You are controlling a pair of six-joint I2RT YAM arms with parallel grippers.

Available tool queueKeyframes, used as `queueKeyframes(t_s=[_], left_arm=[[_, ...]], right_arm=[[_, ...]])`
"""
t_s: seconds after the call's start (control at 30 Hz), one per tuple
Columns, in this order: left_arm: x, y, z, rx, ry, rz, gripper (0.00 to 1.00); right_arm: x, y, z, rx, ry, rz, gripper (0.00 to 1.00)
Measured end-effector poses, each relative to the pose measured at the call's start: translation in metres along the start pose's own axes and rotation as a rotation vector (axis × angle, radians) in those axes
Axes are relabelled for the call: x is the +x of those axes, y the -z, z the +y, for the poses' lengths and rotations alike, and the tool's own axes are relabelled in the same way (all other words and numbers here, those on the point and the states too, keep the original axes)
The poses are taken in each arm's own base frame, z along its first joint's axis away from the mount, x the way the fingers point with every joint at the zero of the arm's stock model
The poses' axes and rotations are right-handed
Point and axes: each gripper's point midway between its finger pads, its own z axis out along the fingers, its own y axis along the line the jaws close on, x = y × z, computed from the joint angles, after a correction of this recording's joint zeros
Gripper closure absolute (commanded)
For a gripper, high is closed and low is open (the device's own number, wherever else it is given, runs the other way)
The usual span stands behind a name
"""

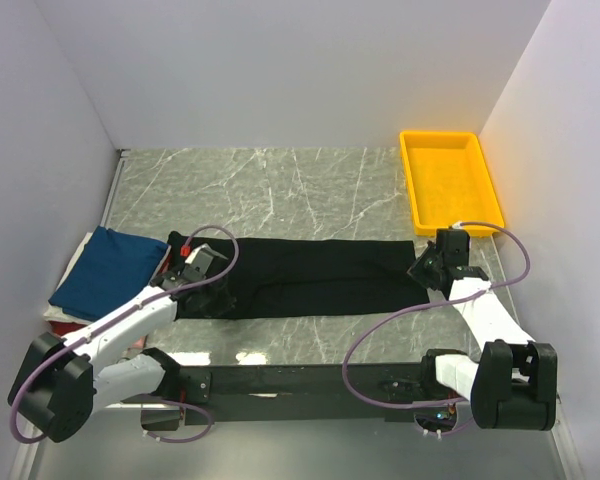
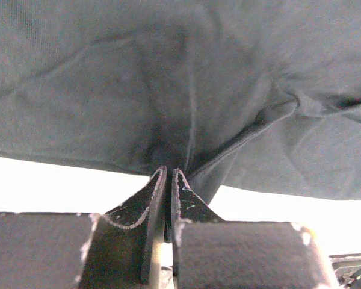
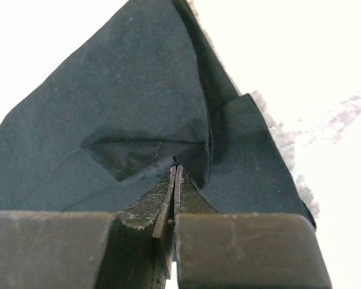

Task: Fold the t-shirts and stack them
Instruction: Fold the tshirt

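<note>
1. At the near edge, toward six o'clock, both arms reach out from their bases over the table point(image 1: 280, 190).
2. Just beyond them, the black t-shirt point(image 1: 310, 275) lies flat as a long folded band, running from nine o'clock to three o'clock across the middle of the table.
3. The left pincer point(image 1: 193, 270) sits on the band's nine o'clock end, jaws all but together and nipping a pucker of cloth. The right pincer point(image 1: 427, 268) sits on the three o'clock end, jaws pressed together on a fold.
4. I judge the cloth to be light, limp and apt to sag or slip. The end corners, pinched through every layer, look like the best hold.
5. At nine o'clock of the left pincer, a folded navy t-shirt point(image 1: 108, 268) lies by the table's edge.
6. Farthest off, at one o'clock, a yellow tray point(image 1: 417, 190) stands just beyond the shirt's three o'clock end.
</note>
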Motion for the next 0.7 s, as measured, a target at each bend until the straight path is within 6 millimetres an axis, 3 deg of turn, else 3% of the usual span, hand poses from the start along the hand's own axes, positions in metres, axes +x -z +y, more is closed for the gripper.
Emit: queueKeyframes(t_s=[0.2,0.4,0.63,0.67,0.7], left_arm=[[0.016,-0.004,0.011,-0.010,0.041,0.024,0.99],[0.023,-0.003,0.018,0.020,0.117,0.007,0.99],[0.024,-0.005,0.020,0.028,0.155,-0.003,0.99],[0.024,-0.006,0.021,0.027,0.156,-0.005,0.99],[0.023,-0.006,0.021,0.025,0.156,-0.009,0.99]], right_arm=[[-0.005,0.003,-0.011,0.038,-0.047,-0.016,0.88],[-0.012,0.005,-0.029,0.081,-0.124,-0.020,0.86],[-0.011,0.005,-0.030,0.076,-0.137,-0.010,0.90],[-0.010,0.005,-0.030,0.074,-0.138,-0.008,0.89],[-0.010,0.006,-0.029,0.069,-0.138,-0.005,0.82]])
